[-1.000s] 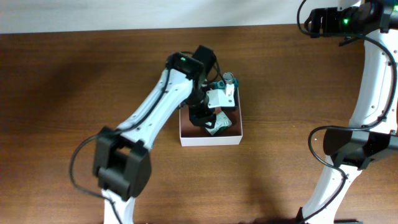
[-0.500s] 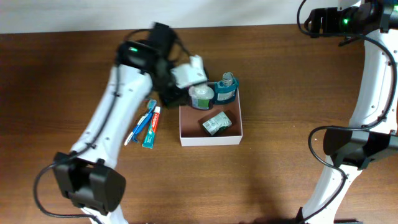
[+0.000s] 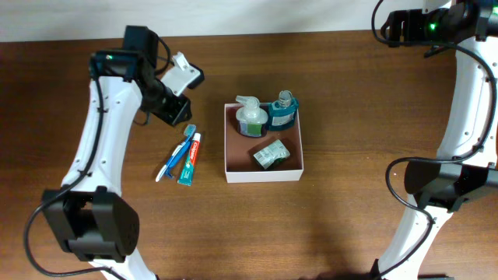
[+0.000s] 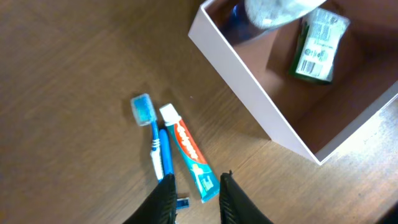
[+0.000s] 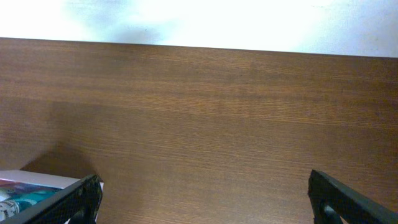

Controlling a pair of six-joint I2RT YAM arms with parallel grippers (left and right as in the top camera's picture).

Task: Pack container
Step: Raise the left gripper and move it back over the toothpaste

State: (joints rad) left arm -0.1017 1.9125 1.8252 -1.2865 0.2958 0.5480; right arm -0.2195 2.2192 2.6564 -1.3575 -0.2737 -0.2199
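While the left end effector hovers, the container lies well apart

A: Table: dark brown wood grain, noted in every view. A pale strip is seen along the top edge overhead.
B: Left of centre?
A: A blue toothbrush and a toothpaste tube are recorded flat on the wood, side by side, slanted alike. Brush head and white cap are turned toward the top.
B: Centre?
A: A white pump bottle is logged just beside a blue bottle. A green labelled packet is found below them.
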